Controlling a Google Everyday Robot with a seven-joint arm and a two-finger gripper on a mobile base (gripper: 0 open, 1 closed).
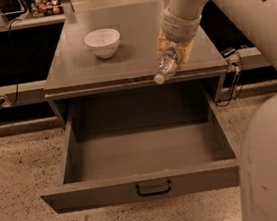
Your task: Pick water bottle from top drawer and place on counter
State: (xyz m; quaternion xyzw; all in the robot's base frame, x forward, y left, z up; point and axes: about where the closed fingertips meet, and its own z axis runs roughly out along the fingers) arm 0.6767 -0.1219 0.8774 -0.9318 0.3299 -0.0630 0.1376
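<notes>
**Hand (pixel 173 54) gripping a small clear ribbed plastic water bottle (pixel 165 68) over the front edge of the flat matte grey metal bench (pixel 72 65).**

The water bottle is hanging tilted, its long axis running from 1 o'clock down to 7 o'clock, with the white cap (pixel 159 79) pointing toward 7 o'clock and its base hidden inside the hand. The yellowish padded fingers (pixel 187 51) are clamping narrowly around the bottle's far end and gripping nothing else. The bottle is hovering toward the bench's 5 o'clock corner, its cap crossing the front lip. The wide shallow grey metal top drawer (pixel 138 189) is standing pulled out at 6 o'clock from the bench, its small dark pull handle (pixel 153 188) facing the camera. A round white bowl (pixel 103 42) is resting on the bench at 10 o'clock from the hand, well apart. The pale robot arm (pixel 236 0) is reaching in from 2 o'clock.
</notes>
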